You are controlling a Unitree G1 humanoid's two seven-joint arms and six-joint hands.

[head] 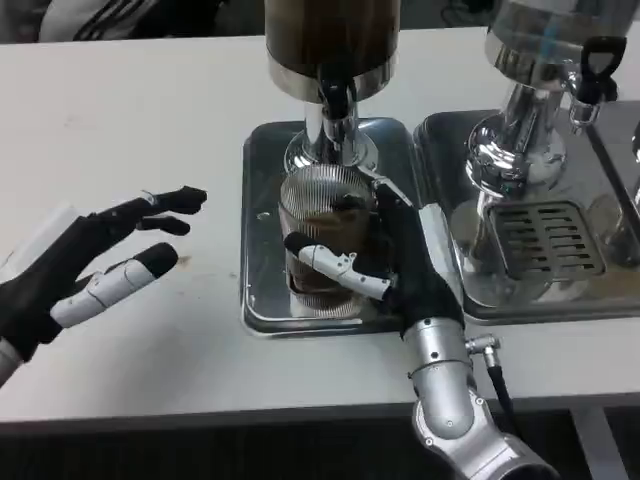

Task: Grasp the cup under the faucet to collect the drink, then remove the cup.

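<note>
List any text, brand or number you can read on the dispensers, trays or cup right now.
None readable: the dark drink dispenser with chrome base, the ribbed clear glass cup gripped by the right robot hand, the steel drip tray and the second chrome dispenser carry no visible lettering.

Bright, even light from above. The white worktop (150,120) looks washed out. Shiny glints sit on the metal dispensers (520,140). Shadows are soft, and everything looks slightly blurry.
</note>
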